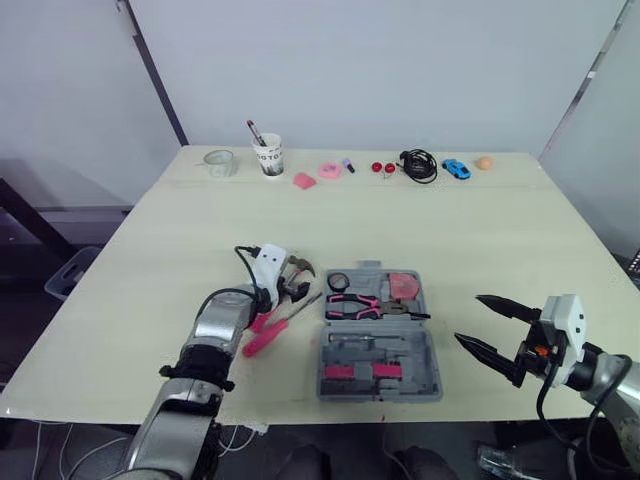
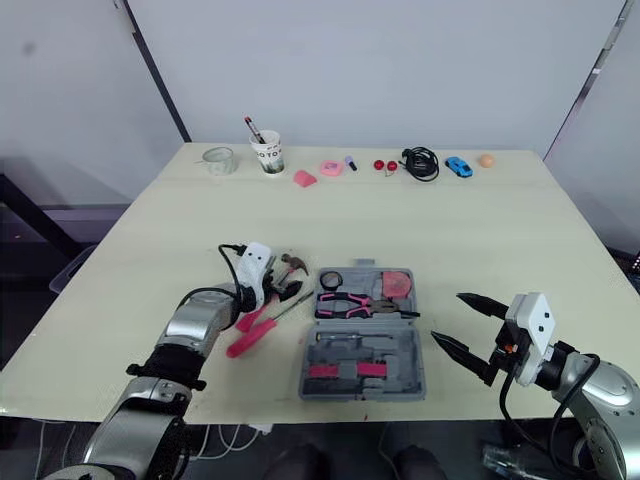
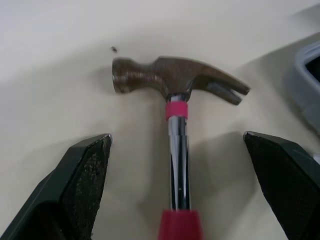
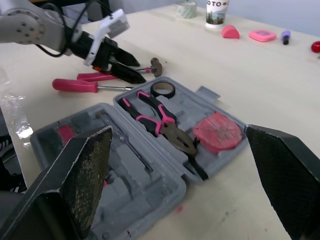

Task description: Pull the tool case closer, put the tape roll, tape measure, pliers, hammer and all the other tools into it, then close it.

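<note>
The grey tool case lies open near the table's front edge. Its far half holds a black tape roll, pink-handled pliers and a red tape measure. Left of the case lies the hammer, with its brown head pointing away and its pink grip toward me. My left gripper is open, low over the hammer, one finger on each side of the metal shaft. A pink screwdriver lies beside the hammer. To the right of the case, my right gripper is open and holds nothing.
Along the table's far edge stand a clear tape roll, a paper cup with pens, pink items, a black cable, a blue toy car and an orange ball. Bare table lies between them and the case.
</note>
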